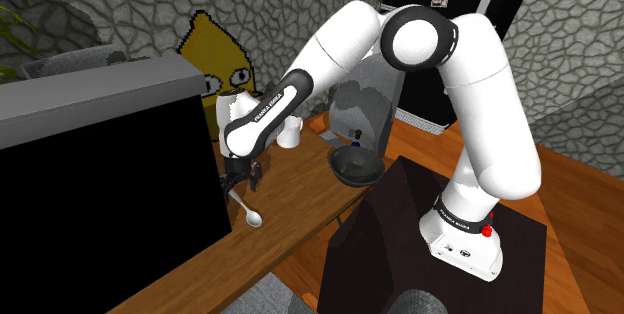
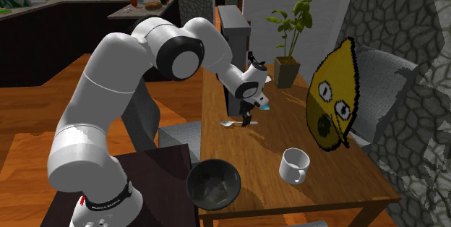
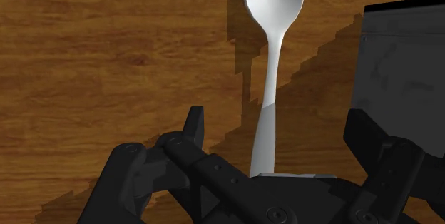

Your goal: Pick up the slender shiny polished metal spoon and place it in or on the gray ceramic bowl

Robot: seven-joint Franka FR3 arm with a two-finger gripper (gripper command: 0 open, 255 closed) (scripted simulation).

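A shiny metal spoon [image 1: 250, 216] lies flat on the wooden table [image 1: 300, 197], close to a tall dark cabinet. My black gripper [image 1: 240, 175] hangs just above its handle end, fingers pointing down. In the wrist view the spoon [image 3: 271, 58] runs away from the hand, its handle passing midway between the fingers [image 3: 192, 126], which stand wide apart and do not touch it, so the gripper [image 3: 278, 126] is open. The dark grey bowl [image 1: 355, 165] sits at the table's edge near the stand. From the second exterior view, the spoon [image 2: 231, 123] lies below the gripper [image 2: 250, 111], the bowl [image 2: 213, 183] nearer the camera.
A tall dark cabinet [image 1: 100, 162] stands right beside the spoon; its grey side [image 3: 403, 65] is close to one finger. A white mug [image 2: 295, 165] and a yellow lemon-faced cushion [image 2: 332, 95] sit along the table's far side. A potted plant [image 2: 288, 66] is at the end.
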